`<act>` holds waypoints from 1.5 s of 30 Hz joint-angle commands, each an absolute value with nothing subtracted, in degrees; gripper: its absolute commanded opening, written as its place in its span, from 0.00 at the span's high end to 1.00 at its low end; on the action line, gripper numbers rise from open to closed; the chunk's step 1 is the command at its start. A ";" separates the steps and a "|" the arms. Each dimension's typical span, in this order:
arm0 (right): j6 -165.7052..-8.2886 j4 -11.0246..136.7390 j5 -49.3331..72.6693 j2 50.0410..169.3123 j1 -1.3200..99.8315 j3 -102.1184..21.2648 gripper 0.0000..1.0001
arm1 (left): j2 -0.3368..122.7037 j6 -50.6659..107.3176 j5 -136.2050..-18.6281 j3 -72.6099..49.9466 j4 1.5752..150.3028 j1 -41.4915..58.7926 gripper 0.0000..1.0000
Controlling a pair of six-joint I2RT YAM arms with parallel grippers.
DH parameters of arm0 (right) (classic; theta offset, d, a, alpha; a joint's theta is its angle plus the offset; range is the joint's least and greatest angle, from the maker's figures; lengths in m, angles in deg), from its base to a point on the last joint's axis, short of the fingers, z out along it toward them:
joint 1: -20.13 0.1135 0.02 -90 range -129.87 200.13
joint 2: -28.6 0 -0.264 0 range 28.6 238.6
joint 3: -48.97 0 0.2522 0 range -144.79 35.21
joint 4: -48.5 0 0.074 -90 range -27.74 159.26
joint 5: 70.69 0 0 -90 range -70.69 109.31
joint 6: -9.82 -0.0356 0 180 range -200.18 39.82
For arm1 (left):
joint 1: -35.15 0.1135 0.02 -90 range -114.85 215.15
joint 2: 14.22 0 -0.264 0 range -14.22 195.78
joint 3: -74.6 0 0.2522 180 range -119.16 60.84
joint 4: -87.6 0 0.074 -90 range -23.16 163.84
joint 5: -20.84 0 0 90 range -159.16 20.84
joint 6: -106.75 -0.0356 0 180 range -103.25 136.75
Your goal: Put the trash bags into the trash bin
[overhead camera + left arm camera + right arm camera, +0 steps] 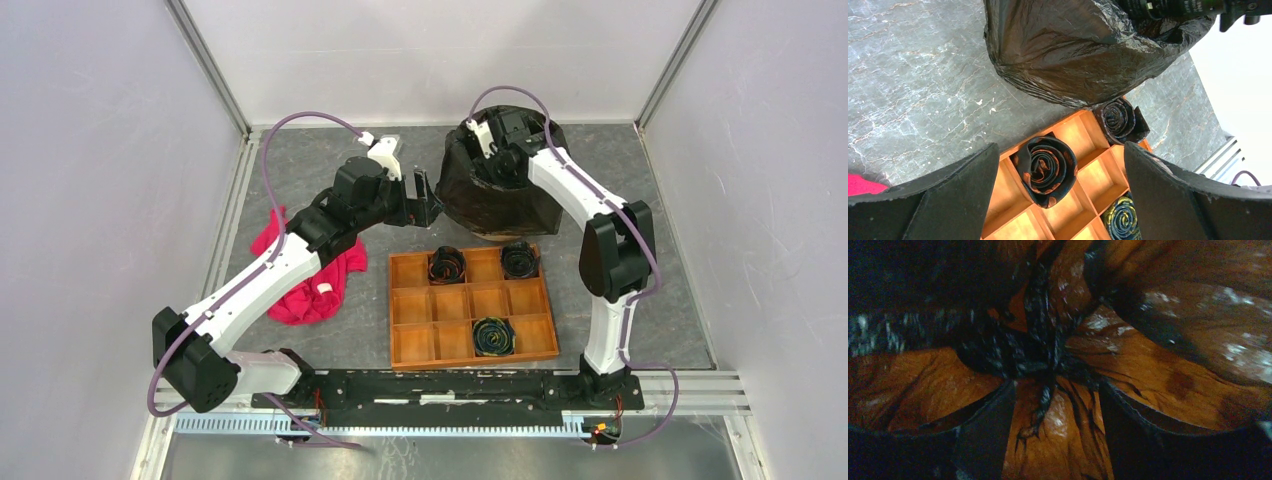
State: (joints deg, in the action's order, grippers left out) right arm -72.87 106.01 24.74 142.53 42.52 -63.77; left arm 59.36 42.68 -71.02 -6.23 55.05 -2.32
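Note:
The black, crinkly trash bag (500, 200) is draped over the trash bin at the back centre, hiding it except for a pale sliver of its base (492, 237). In the left wrist view the bag (1073, 55) bulges above the tray. My right arm reaches down into the bin's mouth, so its gripper is hidden in the top view. In the right wrist view my right gripper (1056, 387) stands inside, jaws apart over brownish film and the bag's gathered pleats (1043, 360). My left gripper (428, 200) (1060, 150) hangs open and empty just left of the bag.
A compartmented wooden tray (392, 310) lies in front of the bin, holding three rolled dark ties (447, 265) (519, 260) (493, 336). A red cloth (310, 285) lies under my left arm. Enclosure walls stand on the left, back and right.

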 commanded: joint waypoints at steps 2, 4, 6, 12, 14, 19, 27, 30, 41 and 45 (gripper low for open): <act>-70.20 107.66 28.10 136.80 41.63 -65.88 0.30 | 59.14 40.65 -71.62 -6.09 56.54 -2.55 0.00; -69.82 107.81 27.94 136.89 40.86 -64.61 0.36 | 59.04 40.65 -71.62 -5.96 56.63 -2.54 0.00; -69.64 108.20 27.94 137.67 40.27 -63.74 0.47 | 58.96 40.66 -71.66 -5.96 56.62 -2.55 0.00; -69.46 108.68 25.92 142.10 39.14 -64.84 0.78 | 58.84 40.65 -71.70 -5.96 56.69 -2.55 0.00; -69.54 109.33 24.29 144.32 39.18 -66.84 0.81 | 58.81 40.59 -71.73 -5.88 56.69 -2.55 0.00; -69.99 109.30 22.72 148.79 39.25 -68.86 0.83 | 58.68 40.58 -71.51 -5.79 56.73 -2.55 0.00; -70.06 108.57 22.30 154.40 39.28 -69.61 0.87 | 58.80 40.51 -71.51 -5.70 56.87 -2.56 0.00; -70.08 107.86 22.05 155.55 39.26 -68.20 0.87 | 58.90 40.48 -71.36 -5.70 56.85 -2.48 0.00; -69.64 105.94 20.97 157.80 39.21 -64.77 0.84 | 59.03 40.65 -71.53 -5.43 57.12 -2.51 0.00; -69.53 107.50 20.19 159.24 39.20 -66.61 0.83 | 59.09 40.81 -71.80 -5.34 57.28 -2.52 0.00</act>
